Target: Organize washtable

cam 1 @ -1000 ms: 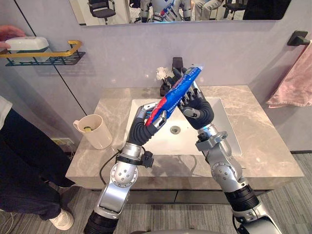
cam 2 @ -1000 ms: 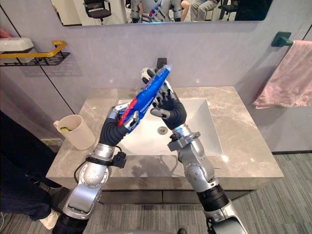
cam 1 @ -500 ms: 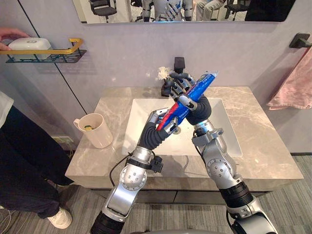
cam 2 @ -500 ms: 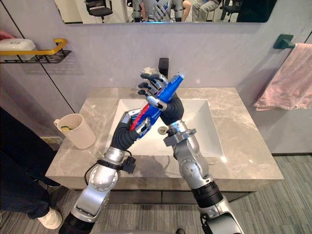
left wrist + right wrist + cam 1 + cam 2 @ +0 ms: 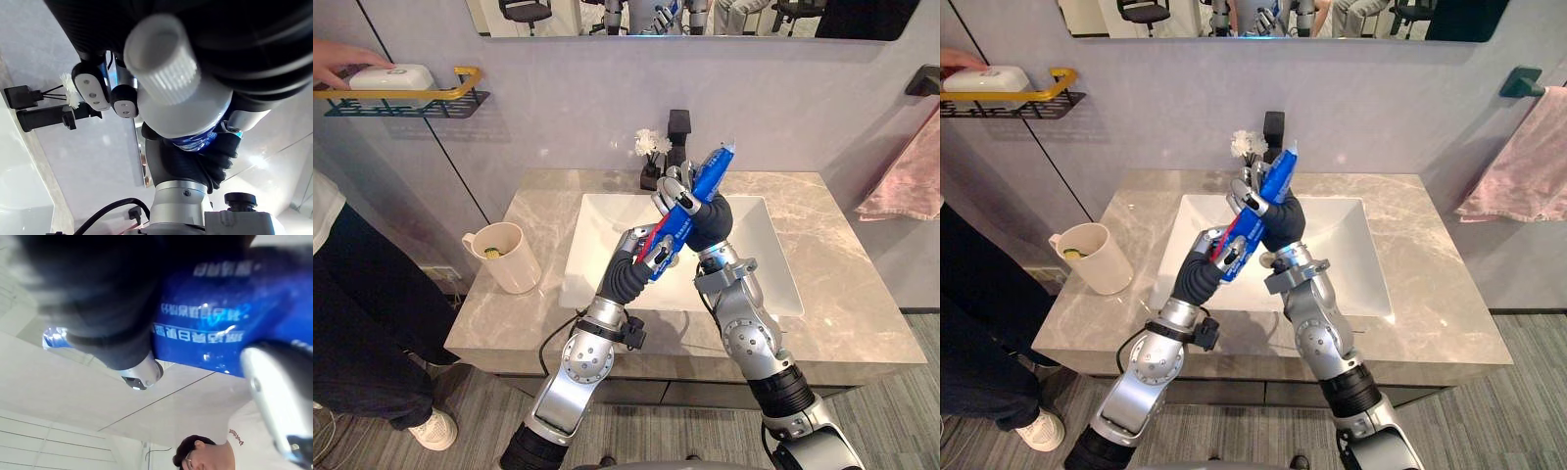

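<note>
The toothpaste tube (image 5: 709, 168), blue with a red lower part, is held slanted in the air above the sink (image 5: 597, 240), its flat crimped end raised toward the wall. Its lower, red end is gripped by the left hand (image 5: 650, 257), whose fingers are curled round it; in the left wrist view the tube's white ribbed cap (image 5: 161, 58) is seen jutting out past that hand. The blue middle of the tube is clasped by the right hand (image 5: 703, 211), with the fingers (image 5: 672, 186) wrapped over it. The two hands are just beside each other over the basin.

Behind them a black faucet (image 5: 679, 121) and a small bunch of white flowers (image 5: 652, 143) are set at the back edge of the marble tabletop (image 5: 847, 284). A cream cup (image 5: 509, 260) is placed on the tabletop to the left of the sink. A pink towel (image 5: 913, 181) is hung at the right. On the wall shelf (image 5: 421, 100) at the upper left, a white box (image 5: 395, 76) is touched by a person's hand (image 5: 337, 61).
</note>
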Controlling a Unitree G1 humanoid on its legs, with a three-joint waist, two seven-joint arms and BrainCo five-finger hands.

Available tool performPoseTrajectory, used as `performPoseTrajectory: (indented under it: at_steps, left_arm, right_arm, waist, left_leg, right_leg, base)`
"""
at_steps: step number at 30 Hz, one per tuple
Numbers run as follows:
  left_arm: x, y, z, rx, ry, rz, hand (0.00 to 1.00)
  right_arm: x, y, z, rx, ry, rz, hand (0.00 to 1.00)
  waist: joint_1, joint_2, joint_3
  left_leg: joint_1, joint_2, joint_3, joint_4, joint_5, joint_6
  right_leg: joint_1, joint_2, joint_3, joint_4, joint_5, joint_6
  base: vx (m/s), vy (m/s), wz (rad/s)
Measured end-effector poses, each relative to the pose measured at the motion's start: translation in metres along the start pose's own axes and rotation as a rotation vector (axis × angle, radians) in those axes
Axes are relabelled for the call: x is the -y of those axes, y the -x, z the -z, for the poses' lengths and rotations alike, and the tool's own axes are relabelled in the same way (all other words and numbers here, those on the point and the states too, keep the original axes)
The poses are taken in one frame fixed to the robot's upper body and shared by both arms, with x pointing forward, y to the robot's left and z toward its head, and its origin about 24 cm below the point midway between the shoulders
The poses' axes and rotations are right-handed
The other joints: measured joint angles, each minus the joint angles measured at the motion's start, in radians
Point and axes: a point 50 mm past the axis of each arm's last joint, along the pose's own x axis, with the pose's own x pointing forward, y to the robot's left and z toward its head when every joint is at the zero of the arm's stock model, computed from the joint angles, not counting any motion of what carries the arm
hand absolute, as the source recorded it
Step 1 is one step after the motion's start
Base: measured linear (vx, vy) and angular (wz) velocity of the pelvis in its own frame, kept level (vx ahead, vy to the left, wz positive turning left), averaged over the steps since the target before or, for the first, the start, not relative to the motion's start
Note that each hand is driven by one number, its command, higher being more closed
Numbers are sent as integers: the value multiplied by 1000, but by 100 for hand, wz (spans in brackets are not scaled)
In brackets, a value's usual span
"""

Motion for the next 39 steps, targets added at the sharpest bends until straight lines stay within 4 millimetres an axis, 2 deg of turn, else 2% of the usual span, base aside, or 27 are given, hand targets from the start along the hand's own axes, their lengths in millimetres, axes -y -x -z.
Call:
performPoseTrajectory:
  at_steps: [5,8,12,19,23,26,28,31,35,37,39]
  left_arm:
    - [-7,-1,0,1,-15,-27,0]
    - [-18,-1,-7,31,-32,-72,0]
    - [-50,0,-27,131,-113,-195,0]
    - [-88,14,-34,139,-257,-341,0]
    - [-115,33,-38,120,-335,-481,0]
    - [-139,57,-35,56,-380,-645,0]
    - [-157,84,-31,-21,-387,-802,0]
    - [-169,107,-22,-98,-370,-932,0]
    - [-177,144,8,-284,-299,-1046,0]
    - [-172,163,32,-413,-232,-1084,0]
    - [-167,175,45,-494,-197,-1099,0]
  right_arm:
    - [3,0,0,12,1,20,100]
    - [9,2,-6,32,21,44,100]
    - [23,11,-19,62,59,104,100]
    - [34,16,-34,89,124,141,100]
    - [41,22,-45,116,167,174,100]
    - [41,29,-52,141,185,187,100]
    - [40,36,-59,167,209,200,100]
    - [45,44,-67,199,227,242,100]
    - [49,50,-72,222,240,274,100]
    - [49,50,-71,222,238,276,100]
    - [49,50,-71,224,235,279,100]
  waist:
    - [-1,0,0]
    - [-1,-1,1]
    - [0,-1,1]
    - [-2,-1,1]
    - [3,-1,2]
    - [9,0,2]
    - [14,0,2]
    - [31,1,3]
    - [32,1,3]
    - [35,0,2]
    - [35,0,2]
  left_leg:
    - [6,1,0,-1,0,0]
    - [6,0,0,-1,0,0]
    - [5,0,-1,-2,0,0]
    - [-8,0,-10,-3,1,-1]
    - [-19,0,-28,-3,3,-4]
    - [-21,-1,-30,-4,3,-4]
    - [-22,-2,-30,-4,3,-4]
    - [-22,-4,-30,-6,3,-4]
    - [-23,-6,-46,-30,15,-7]
    - [-23,-8,-50,-34,17,-7]
    - [-23,-9,-52,-34,17,-6]
  right_leg:
    - [5,-1,-1,0,0,0]
    - [6,-2,-1,0,0,0]
    - [5,-3,-3,0,0,0]
    - [-6,-3,-9,-1,-1,0]
    - [-7,-4,-31,-1,-1,1]
    - [-7,-4,-34,-1,-2,2]
    - [-7,-7,-35,-1,-4,3]
    - [-7,-10,-36,-1,-6,4]
    - [-8,-12,-55,-1,-8,4]
    - [-9,-14,-57,-1,-9,5]
    - [-9,-15,-58,-1,-9,6]
  base:
    - [0,0,0]
    - [0,0,0]
    - [0,0,0]
    - [0,0,2]
    - [-2,1,14]
    - [-10,7,4]
    - [0,0,0]
    - [-12,2,3]
    - [-23,6,16]
    - [-8,10,7]
    - [0,0,0]
